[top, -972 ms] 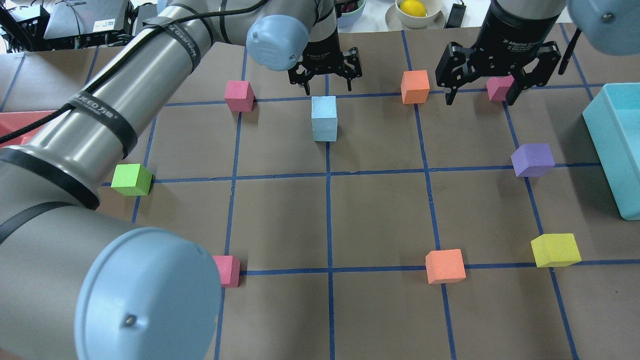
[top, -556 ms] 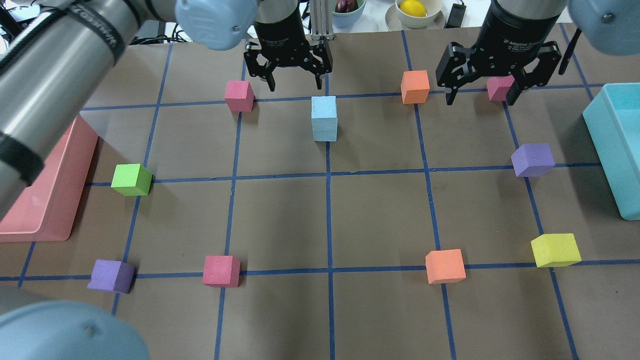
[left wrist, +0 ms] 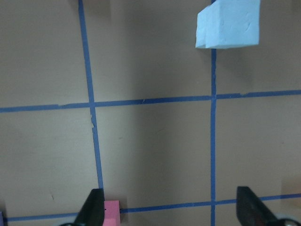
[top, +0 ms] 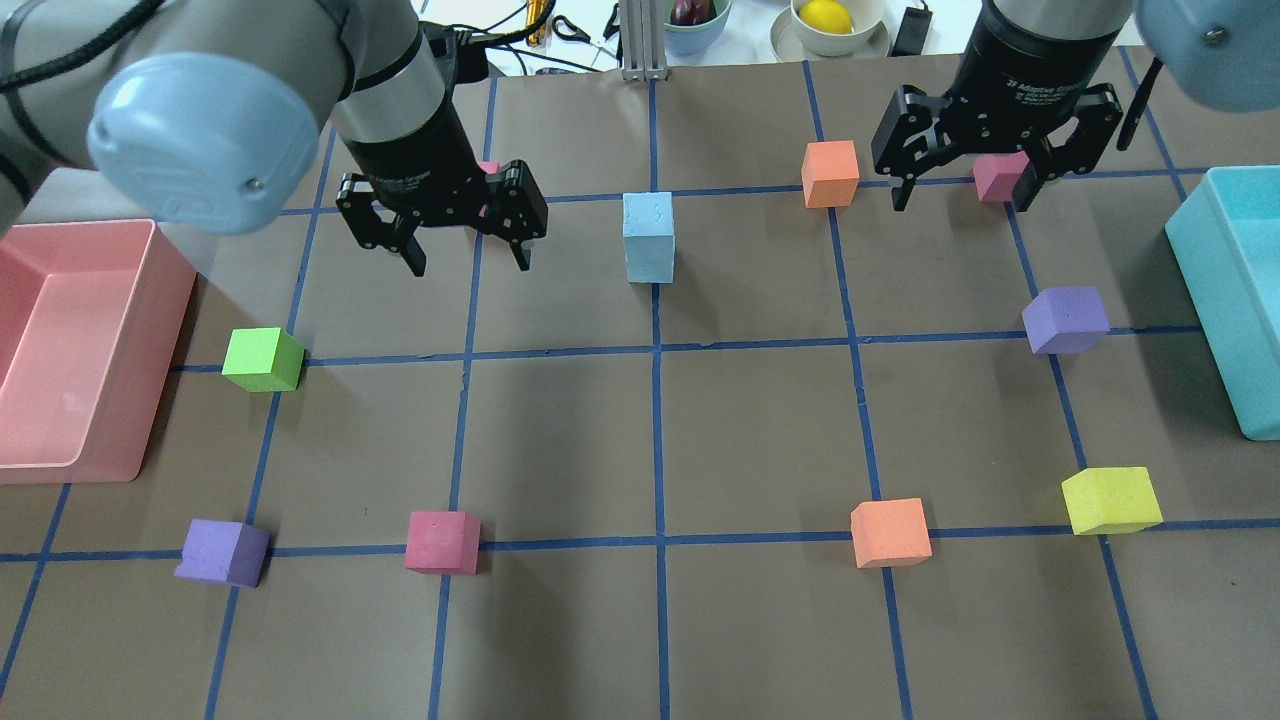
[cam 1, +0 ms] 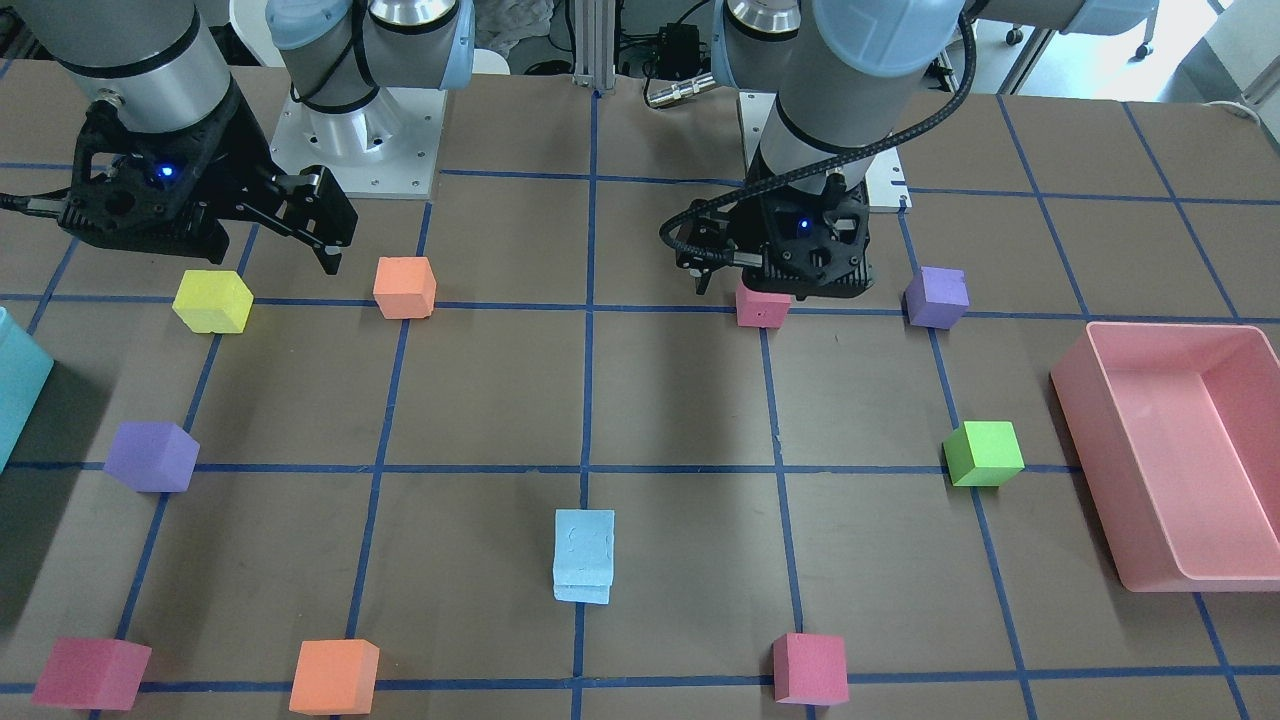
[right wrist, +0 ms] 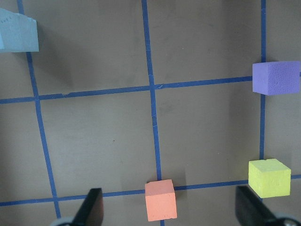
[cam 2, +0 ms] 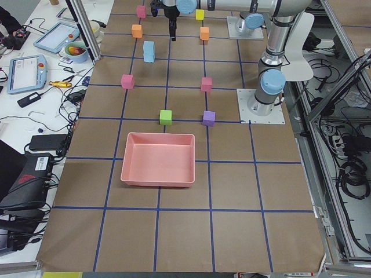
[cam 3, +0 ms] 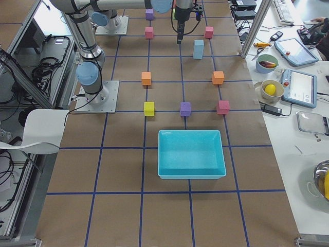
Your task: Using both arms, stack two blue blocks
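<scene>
The two blue blocks (top: 648, 238) stand stacked, one on the other, on the centre blue line at the far middle of the table. The stack also shows in the front view (cam 1: 584, 555), the left wrist view (left wrist: 229, 23) and the right wrist view (right wrist: 18, 33). My left gripper (top: 470, 262) is open and empty. It is raised, left of the stack and on the robot's side of it, and its fingertips (left wrist: 94, 207) are wide apart. My right gripper (top: 960, 195) is open, empty and raised on the right. Neither gripper touches the stack.
A pink tray (top: 160, 300) is at the left edge and a teal bin (top: 1200, 260) at the right edge. Loose cubes lie around: green (top: 262, 359), purple (top: 1065, 320), yellow (top: 1110, 500), orange (top: 888, 532), pink (top: 442, 541), purple (top: 222, 551), orange (top: 830, 173).
My left arm has swung away from above the stack, to the left and back toward the robot's side, uncovering the pink tray. The stack and my right arm have not moved.
</scene>
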